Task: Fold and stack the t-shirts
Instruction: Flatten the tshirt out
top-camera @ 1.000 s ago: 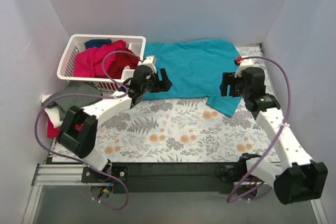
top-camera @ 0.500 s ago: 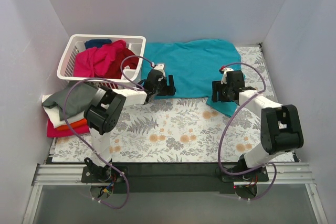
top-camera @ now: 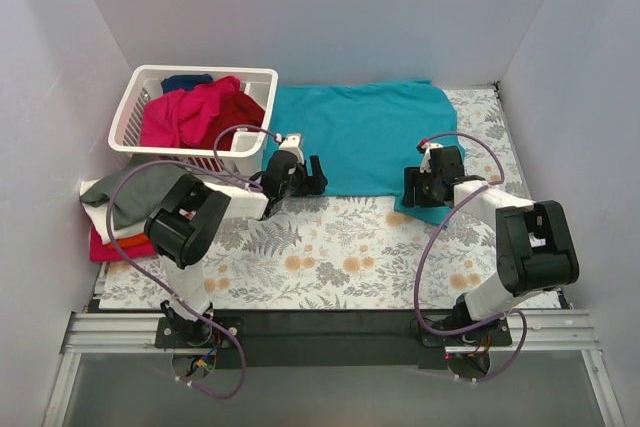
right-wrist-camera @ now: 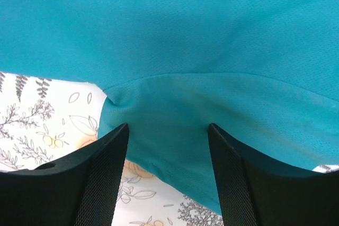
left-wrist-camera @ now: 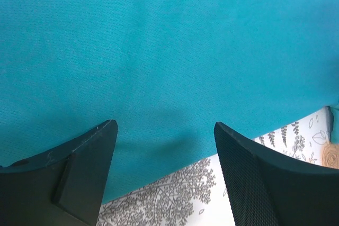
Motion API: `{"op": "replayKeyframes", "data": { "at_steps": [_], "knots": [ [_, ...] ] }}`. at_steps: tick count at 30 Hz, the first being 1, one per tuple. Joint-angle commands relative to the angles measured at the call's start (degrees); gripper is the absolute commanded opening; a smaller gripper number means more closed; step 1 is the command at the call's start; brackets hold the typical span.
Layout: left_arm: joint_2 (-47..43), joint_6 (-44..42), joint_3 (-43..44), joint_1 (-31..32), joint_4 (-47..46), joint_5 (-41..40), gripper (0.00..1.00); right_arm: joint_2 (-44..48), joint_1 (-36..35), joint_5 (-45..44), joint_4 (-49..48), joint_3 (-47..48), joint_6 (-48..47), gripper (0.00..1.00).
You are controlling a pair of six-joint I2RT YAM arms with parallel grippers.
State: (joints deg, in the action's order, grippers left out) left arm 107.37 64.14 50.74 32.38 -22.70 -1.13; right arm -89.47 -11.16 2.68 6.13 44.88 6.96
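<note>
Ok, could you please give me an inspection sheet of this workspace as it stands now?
Surface: floral-print table cover, lying flat.
Job's things: teal t-shirt spread out at the back; magenta t-shirt heaped in the basket; grey t-shirt atop a pile at left.
Clutter: white lattice basket, back left.
Grippers: left claw and right claw open, over the teal t-shirt's near edge.
Cables: purple cables hang in loose loops.
Surroundings: plain white walls on three sides.

Teal t-shirt (top-camera: pixel 360 132) flat beside basket (top-camera: pixel 205 72)
</note>
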Motion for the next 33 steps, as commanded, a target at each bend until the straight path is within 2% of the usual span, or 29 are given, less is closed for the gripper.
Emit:
{"op": "replayKeyframes", "data": {
  "at_steps": [1,8,10,12,14,16,19,22,28,33],
  "knots": [
    [-0.05,1.25,-5.56,0.14,8.46,-0.98,0.69,0.96,0.0,0.47,10.48,-4.62,1.65,0.56],
    [-2.78,2.13,-10.13,0.14,6.53,-0.02,0.68,3.34,-0.53,6.81,11.18,-8.93,3.59,0.57],
    [-6.54,3.09,-12.06,0.58,6.18,-0.54,0.67,3.86,-1.23,6.73,11.18,-9.37,3.85,0.57],
    [-13.91,4.06,-13.99,1.98,6.78,-2.47,0.67,5.44,-1.76,6.38,11.62,-9.55,4.11,0.57],
    [-27.14,6.51,-16.63,2.42,9.24,-8.51,0.68,9.64,-2.37,5.41,12.15,-9.73,4.37,0.57],
    [-36.82,11.07,-20.31,2.34,15.02,-15.35,0.7,13.6,-2.64,4.71,12.32,-9.73,4.55,0.58],
    [-45.39,15.21,-21.65,1.99,26.16,-24.68,0.73,18.26,-2.82,4.27,12.33,-9.2,4.38,0.59],
    [-44.8,17.42,-23.14,-0.02,31.39,-27.0,0.72,21.69,-2.99,5.67,11.28,-9.55,4.2,0.59],
    [-39.01,19.53,-24.37,-1.71,29.64,-25.77,0.66,28.38,-3.08,7.43,9.87,-10.52,4.29,0.59],
    [-36.19,19.62,-22.62,-1.8,29.47,-26.82,0.65,31.2,-2.99,9.01,9.25,-11.4,4.46,0.59]
  ]
}}
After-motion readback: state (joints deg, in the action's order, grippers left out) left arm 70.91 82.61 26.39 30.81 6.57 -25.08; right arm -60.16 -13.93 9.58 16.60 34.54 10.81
